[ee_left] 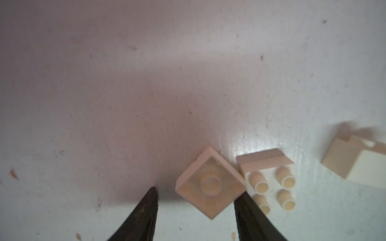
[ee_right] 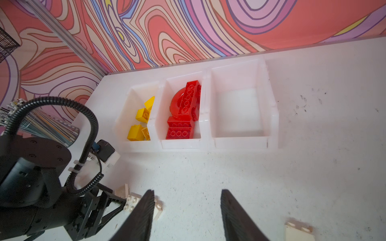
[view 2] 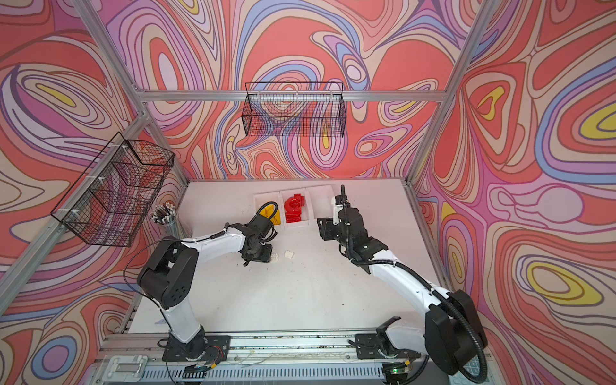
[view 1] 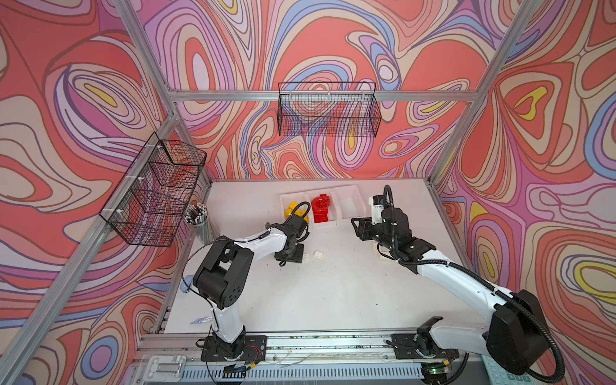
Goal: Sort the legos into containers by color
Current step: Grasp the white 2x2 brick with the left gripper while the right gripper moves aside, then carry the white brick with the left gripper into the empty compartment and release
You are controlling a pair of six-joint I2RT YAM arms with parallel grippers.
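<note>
1. Left gripper (ee_left: 196, 196) points down at the table (view 1: 333, 293), jaws apart and straddling an upturned white brick (ee_left: 211, 183). One finger touches a corner of that brick and its mate stands clear (so nothing is clamped).
2. Right gripper (ee_right: 187, 195) hangs above the table, jaws apart with nothing between them.
3. Three containers (ee_right: 240, 144), joined in a row, sit at 12 o'clock on the table, about 1 o'clock from the left gripper in both top views.
4. Middle container: three red legos, one arch (ee_right: 177, 100) and two red bricks (ee_right: 179, 133).
5. Container at the 9 o'clock end of the row: four yellow legos (ee_right: 135, 132), by my count.
6. White legos, at least five, all on the table:
   - the upturned one;
   - a studded white brick (view 1: 305, 256) just beside it, at 3 o'clock from the left gripper in a top view;
   - a sloped white piece (view 1: 318, 255) farther along the same line;
   - two last white pieces, close together, at 5 o'clock from the right gripper, well apart from the rest.
</note>
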